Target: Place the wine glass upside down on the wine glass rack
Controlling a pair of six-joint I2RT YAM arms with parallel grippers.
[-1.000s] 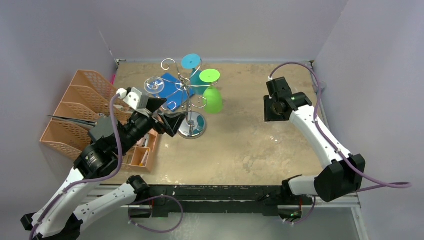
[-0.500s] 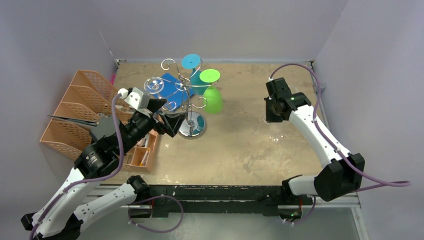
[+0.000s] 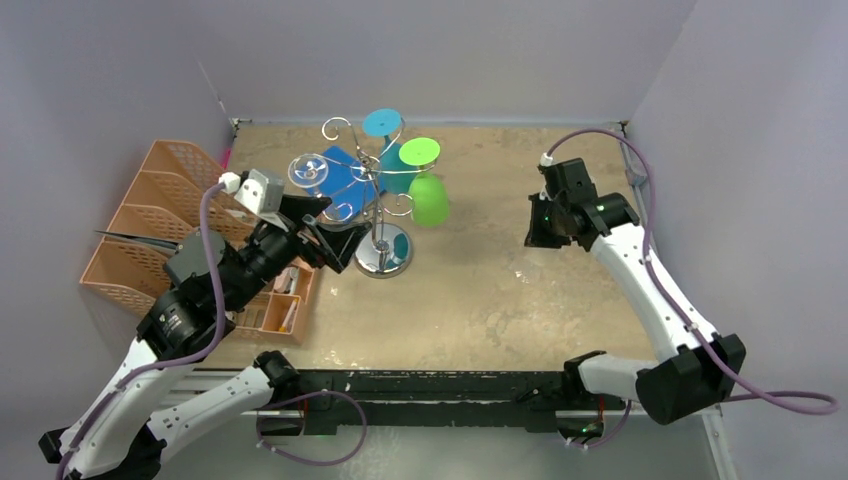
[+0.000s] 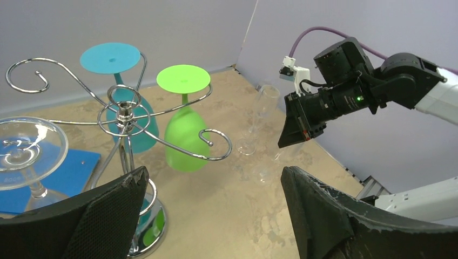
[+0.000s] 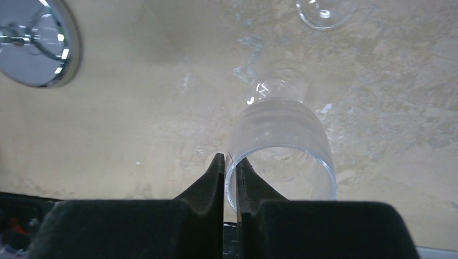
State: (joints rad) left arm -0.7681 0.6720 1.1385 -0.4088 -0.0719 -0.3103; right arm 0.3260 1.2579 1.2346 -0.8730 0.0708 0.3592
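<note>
The chrome wire wine glass rack (image 3: 378, 205) stands at the back left of the table on a round shiny base; it also shows in the left wrist view (image 4: 123, 110). A teal glass (image 4: 116, 59), a green glass (image 4: 183, 135) and a clear glass (image 4: 24, 148) hang upside down from its arms. My right gripper (image 5: 230, 158) is shut on the rim of a clear wine glass (image 5: 281, 135), which is upright with its foot toward the table. In the top view this gripper (image 3: 537, 232) is right of the rack. My left gripper (image 4: 214, 172) is open and empty high beside the rack.
An orange file organiser (image 3: 150, 220) fills the left edge. A blue flat pad (image 4: 75, 167) lies behind the rack. A second clear, tall glass (image 4: 262, 113) stands on the table near my right gripper; its foot shows in the right wrist view (image 5: 324, 8).
My right gripper has closed on the clear glass. My left wrist has drawn back a little to the left.
</note>
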